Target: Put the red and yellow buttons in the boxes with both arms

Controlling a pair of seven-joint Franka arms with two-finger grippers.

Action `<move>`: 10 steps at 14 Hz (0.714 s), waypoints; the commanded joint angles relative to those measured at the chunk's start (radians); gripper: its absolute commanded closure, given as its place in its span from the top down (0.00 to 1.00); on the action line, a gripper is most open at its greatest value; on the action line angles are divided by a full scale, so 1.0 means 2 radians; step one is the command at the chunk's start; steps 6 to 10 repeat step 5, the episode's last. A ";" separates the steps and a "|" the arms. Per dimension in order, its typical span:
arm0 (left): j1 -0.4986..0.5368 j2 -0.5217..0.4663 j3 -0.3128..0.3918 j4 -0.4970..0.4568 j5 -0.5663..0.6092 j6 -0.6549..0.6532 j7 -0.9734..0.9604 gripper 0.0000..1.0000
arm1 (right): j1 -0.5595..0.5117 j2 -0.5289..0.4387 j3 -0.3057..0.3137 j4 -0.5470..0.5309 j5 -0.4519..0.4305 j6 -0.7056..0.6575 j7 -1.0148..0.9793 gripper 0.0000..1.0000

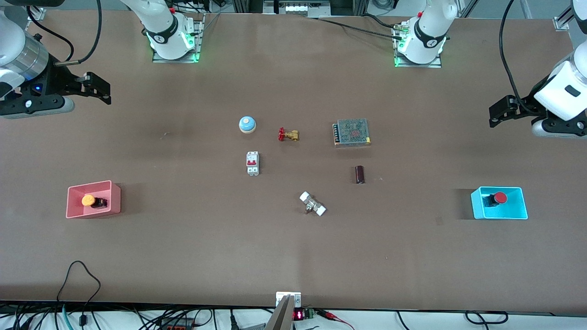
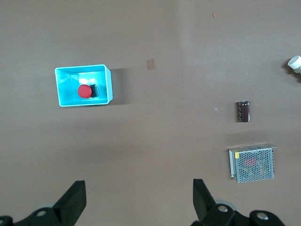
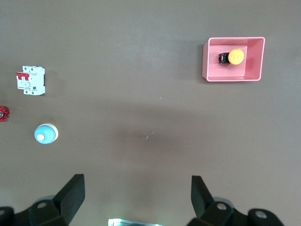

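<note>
Yellow button lay in the pink box, red button in the cyan box; left hand and right hand hovered spread, empty.

My right gripper hangs over bare brown table, its two black fingers spread wide with nothing between them. The pink box sits on the table with the yellow button lying on its side inside, orange-yellow cap at one end and short dark body at the other. Well apart from the box lie a white circuit breaker with red switches, a blue-and-white domed bell near it, and a red handle cut off at the frame's edge.
</note>
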 commanded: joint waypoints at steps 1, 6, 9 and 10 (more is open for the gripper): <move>0.005 -0.005 -0.003 0.003 -0.004 -0.008 0.010 1.00 | 0.004 0.003 -0.002 0.013 0.002 -0.012 0.004 1.00; 0.005 -0.005 -0.001 0.002 -0.011 -0.015 0.010 1.00 | 0.004 0.003 -0.002 0.013 0.001 -0.012 0.004 1.00; 0.005 -0.005 -0.001 0.002 -0.011 -0.015 0.010 1.00 | 0.004 0.003 -0.002 0.013 0.001 -0.012 0.004 1.00; 0.005 -0.005 -0.001 0.002 -0.011 -0.015 0.010 1.00 | 0.004 0.003 -0.002 0.013 0.001 -0.012 0.004 1.00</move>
